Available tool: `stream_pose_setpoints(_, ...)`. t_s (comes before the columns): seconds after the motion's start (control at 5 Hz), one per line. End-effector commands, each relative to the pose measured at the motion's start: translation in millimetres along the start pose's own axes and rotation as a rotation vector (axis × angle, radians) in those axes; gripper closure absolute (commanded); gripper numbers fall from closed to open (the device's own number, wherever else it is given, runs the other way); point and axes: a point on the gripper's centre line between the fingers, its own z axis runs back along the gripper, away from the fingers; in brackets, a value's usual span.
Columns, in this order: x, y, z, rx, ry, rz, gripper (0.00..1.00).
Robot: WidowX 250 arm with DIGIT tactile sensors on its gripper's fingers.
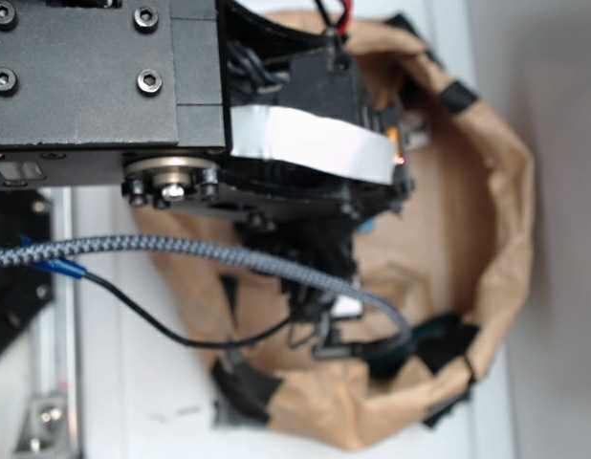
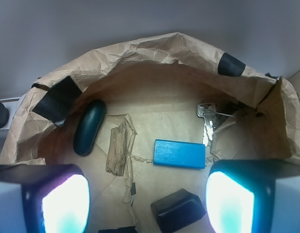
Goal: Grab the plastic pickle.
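Observation:
The plastic pickle (image 2: 89, 127) is a dark green-teal, glossy, long piece with rounded ends. It lies on the floor of the brown paper bag (image 2: 155, 53) at the far left, beside a black tape patch (image 2: 58, 99). My gripper (image 2: 147, 204) hangs above the bag floor, open, its two lit fingers at the lower corners of the wrist view and nothing between them. The pickle is ahead of the left finger (image 2: 65, 204), apart from it. In the exterior view the arm (image 1: 305, 143) covers most of the bag (image 1: 506, 220), and a dark teal shape (image 1: 431, 335) shows near its lower rim.
A bright-blue flat slab (image 2: 179, 153) lies mid-floor. A stubby black glossy block (image 2: 177, 209) sits close to the right finger. A piece of wood (image 2: 116, 148) lies beside the pickle, and metal keys (image 2: 208, 119) at the back right. The bag's crumpled walls ring everything.

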Motion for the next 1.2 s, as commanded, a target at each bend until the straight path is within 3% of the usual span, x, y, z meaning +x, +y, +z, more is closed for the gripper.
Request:
stream_pose_setpoints(0.0, 10.6, -3.8, 12.5, -0.003, -0.049, -0.009, 0.0)
stream_pose_setpoints(0.2, 10.6, -3.8, 12.5, -0.003, -0.049, -0.009, 0.0)
stream_pose_setpoints(0.4, 26.7, -16.1, -36.8, -0.018, 0.021, -0.047, 0.0)
stream_pose_setpoints(0.6, 31.9, -19.4, -65.2, 0.008, 0.02, -0.07, 0.0)
stream_pose_setpoints(1.0, 35.2, -42.3, -90.8, -0.144, -0.092, -0.217, 0.0)
